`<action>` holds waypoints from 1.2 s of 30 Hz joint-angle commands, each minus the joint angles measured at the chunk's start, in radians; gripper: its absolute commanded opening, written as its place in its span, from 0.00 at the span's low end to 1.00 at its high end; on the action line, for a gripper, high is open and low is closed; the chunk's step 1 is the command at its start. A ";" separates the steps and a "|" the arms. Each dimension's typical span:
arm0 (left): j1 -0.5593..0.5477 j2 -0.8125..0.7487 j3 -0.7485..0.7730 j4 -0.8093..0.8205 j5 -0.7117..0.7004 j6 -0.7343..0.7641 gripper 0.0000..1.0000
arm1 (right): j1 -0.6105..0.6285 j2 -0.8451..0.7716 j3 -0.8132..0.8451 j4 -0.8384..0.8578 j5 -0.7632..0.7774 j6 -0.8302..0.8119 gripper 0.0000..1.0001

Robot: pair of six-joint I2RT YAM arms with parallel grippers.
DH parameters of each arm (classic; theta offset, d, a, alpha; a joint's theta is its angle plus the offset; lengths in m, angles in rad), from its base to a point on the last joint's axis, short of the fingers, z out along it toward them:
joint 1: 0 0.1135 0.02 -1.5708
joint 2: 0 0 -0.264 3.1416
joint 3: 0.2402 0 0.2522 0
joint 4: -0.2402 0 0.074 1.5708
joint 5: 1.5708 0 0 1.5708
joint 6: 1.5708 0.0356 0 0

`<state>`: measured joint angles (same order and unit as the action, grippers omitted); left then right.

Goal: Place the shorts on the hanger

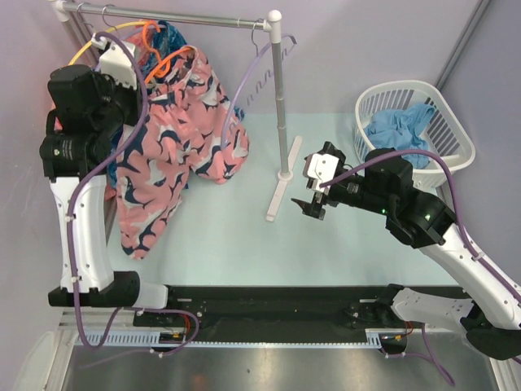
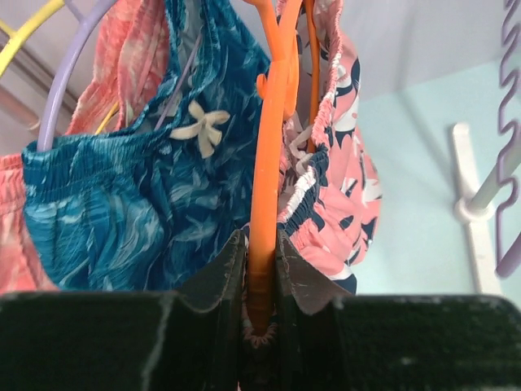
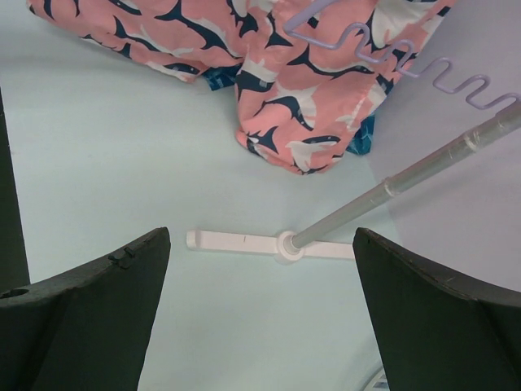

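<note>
The left gripper [image 2: 259, 248] pinches the thin orange plastic hanger [image 2: 270, 130] edge-on, the salmon-pink shark-print shorts [image 1: 175, 155] draping lengthwise downward, while the right gripper [image 3: 260, 244] gapes.

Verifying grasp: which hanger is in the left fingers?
The orange hanger, pinched between the left fingers; the lavender hanger and yellow hanger hang aside, ungripped.

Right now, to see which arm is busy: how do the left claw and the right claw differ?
The left claw is shut on the orange hanger; the right claw stands wide open and holds nothing. The left claw is up among the clothes on the rack; the right claw hangs over the table near the rack's foot. Both are dark two-finger claws.
</note>
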<state>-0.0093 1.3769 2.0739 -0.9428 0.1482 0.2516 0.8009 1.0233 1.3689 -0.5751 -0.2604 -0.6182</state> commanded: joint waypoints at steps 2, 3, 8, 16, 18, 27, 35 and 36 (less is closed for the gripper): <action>0.006 0.065 0.141 0.139 0.022 -0.078 0.00 | -0.003 -0.023 0.013 -0.009 0.027 0.026 1.00; 0.006 0.082 0.170 0.141 0.007 -0.072 0.00 | -0.006 -0.023 0.013 -0.012 0.027 0.028 1.00; 0.006 0.155 0.212 0.177 -0.016 -0.064 0.00 | -0.015 -0.025 0.013 -0.023 0.030 0.031 1.00; 0.006 0.246 0.232 0.234 -0.058 -0.041 0.00 | -0.025 -0.017 0.013 -0.034 0.047 0.038 1.00; 0.041 0.264 0.226 0.249 -0.065 -0.041 0.00 | -0.032 -0.014 0.013 -0.040 0.049 0.043 1.00; 0.112 0.338 0.227 0.259 -0.053 -0.040 0.00 | -0.060 -0.026 -0.004 -0.026 0.052 0.080 1.00; 0.192 0.350 0.253 0.182 0.073 -0.063 0.73 | -0.108 -0.037 -0.008 -0.015 0.043 0.138 1.00; 0.196 0.340 0.241 0.174 0.106 -0.067 0.82 | -0.111 -0.038 -0.010 -0.017 0.043 0.143 1.00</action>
<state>0.1486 1.7470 2.2864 -0.7578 0.1432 0.2157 0.7071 1.0130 1.3598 -0.6205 -0.2218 -0.5209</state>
